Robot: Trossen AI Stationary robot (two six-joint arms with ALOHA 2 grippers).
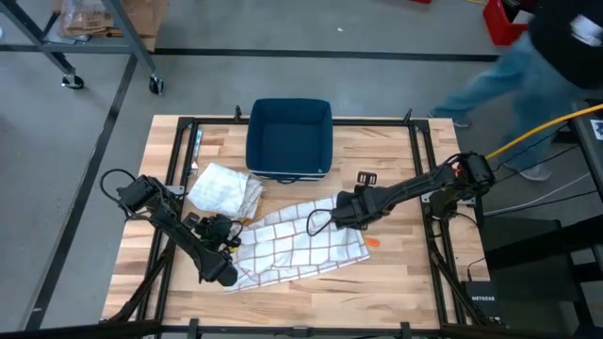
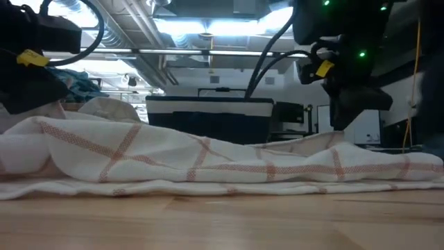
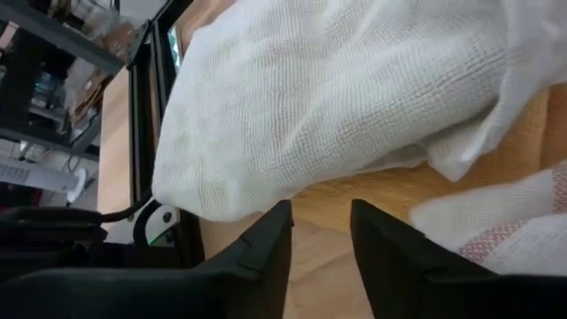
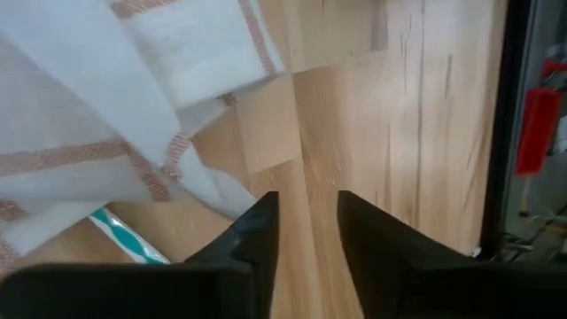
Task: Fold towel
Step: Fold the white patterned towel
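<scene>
The checked towel lies crumpled, not yet folded, near the tabletop front edge w/ left pincer & right pincer both slightly open, holding nothing — folding is prob. all still to do.

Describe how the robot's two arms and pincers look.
Both arms are dark, jointed and slim, with black cables looping alongside. The left pincer and right pincer each end in two black, tapering fingers. The low view shows yellow tags and green indicator lights on the arms.
</scene>
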